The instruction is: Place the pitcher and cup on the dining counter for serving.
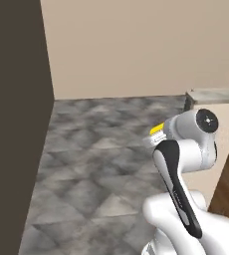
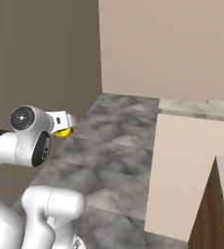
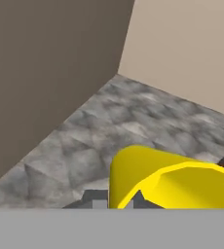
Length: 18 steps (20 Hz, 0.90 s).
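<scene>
One item in hand: found the cup (image 3: 172,182) clamped in the gripper (image 3: 118,202), close against the hand camera, with its yellow wall and faceted rim hard up to the lens. Recorded the fingers (image 3: 95,198) as drawn in tight on the cup; could not make out the exact line of contact behind the cup's own body. Observed, from the right base view, the same yellow just under the white hand, carried in the air well above the grey tiled floor (image 2: 109,146) and touching nothing else.

Judged light, rigid and smooth-sided: a small cylinder, unlikely to deform under the pinch, liable to slip or swing if jolted or set down hard. Judged a pinch across the side wall the proper hold. Recommended bringing it level on approach and releasing only with the base flat on stone. Could not tell whether empty or filled.

Beyond the hand, noted bare floor running to the corner between a dark brown wall (image 3: 46,73) and a beige wall (image 3: 192,44). Farther right, located the dining counter (image 2: 196,108), a pale marbled top over a beige panel, well apart from the cup. Assessed placement as not yet made.
</scene>
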Tool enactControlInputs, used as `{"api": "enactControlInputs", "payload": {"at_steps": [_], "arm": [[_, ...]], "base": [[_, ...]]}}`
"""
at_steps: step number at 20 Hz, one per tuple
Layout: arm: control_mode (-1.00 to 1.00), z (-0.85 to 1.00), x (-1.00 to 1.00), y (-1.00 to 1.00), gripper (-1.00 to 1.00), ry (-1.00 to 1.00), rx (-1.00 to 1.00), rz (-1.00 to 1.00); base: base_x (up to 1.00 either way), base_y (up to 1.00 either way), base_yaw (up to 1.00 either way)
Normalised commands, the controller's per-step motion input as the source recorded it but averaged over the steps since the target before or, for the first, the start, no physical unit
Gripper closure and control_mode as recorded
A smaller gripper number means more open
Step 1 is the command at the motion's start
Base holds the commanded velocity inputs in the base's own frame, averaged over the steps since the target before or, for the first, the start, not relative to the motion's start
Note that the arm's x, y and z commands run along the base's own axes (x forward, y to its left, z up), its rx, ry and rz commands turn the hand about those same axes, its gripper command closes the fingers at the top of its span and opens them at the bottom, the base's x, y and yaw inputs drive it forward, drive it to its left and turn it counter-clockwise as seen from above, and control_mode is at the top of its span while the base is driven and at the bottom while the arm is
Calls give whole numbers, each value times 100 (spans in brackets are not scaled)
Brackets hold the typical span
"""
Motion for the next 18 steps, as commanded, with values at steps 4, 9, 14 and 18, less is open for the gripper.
{"api": "enactControlInputs", "payload": {"at_steps": [4,9,14,18], "arm": [[100,0,0,0,100,0,0,0],[100,0,0,0,100,0,0,0],[100,0,0,0,100,0,0,0],[100,0,0,0,100,0,0,0]], "base": [[100,100,-49],[100,100,-54],[100,99,-59],[93,91,-65]]}}
